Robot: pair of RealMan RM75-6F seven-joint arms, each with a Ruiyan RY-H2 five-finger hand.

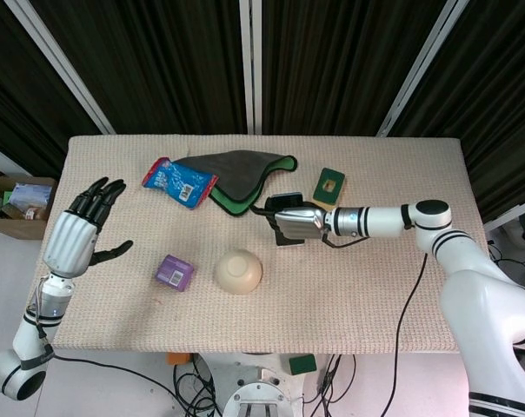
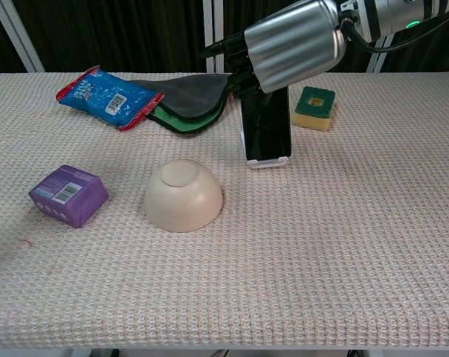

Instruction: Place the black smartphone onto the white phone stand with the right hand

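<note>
The black smartphone (image 2: 267, 125) stands nearly upright with its lower edge in the white phone stand (image 2: 267, 162), near the middle of the table. My right hand (image 2: 291, 44) is over the phone's top end and holds it there, with dark fingers reaching left past the phone. In the head view the right hand (image 1: 297, 221) covers most of the phone and the stand. My left hand (image 1: 78, 231) hovers over the table's left part with its fingers spread and nothing in it.
An upturned cream bowl (image 2: 183, 195) sits just front-left of the stand. A purple box (image 2: 68, 195) lies further left. Behind are a blue snack packet (image 2: 109, 97), a dark cloth with a green edge (image 2: 183, 100) and a green-yellow sponge (image 2: 316, 107).
</note>
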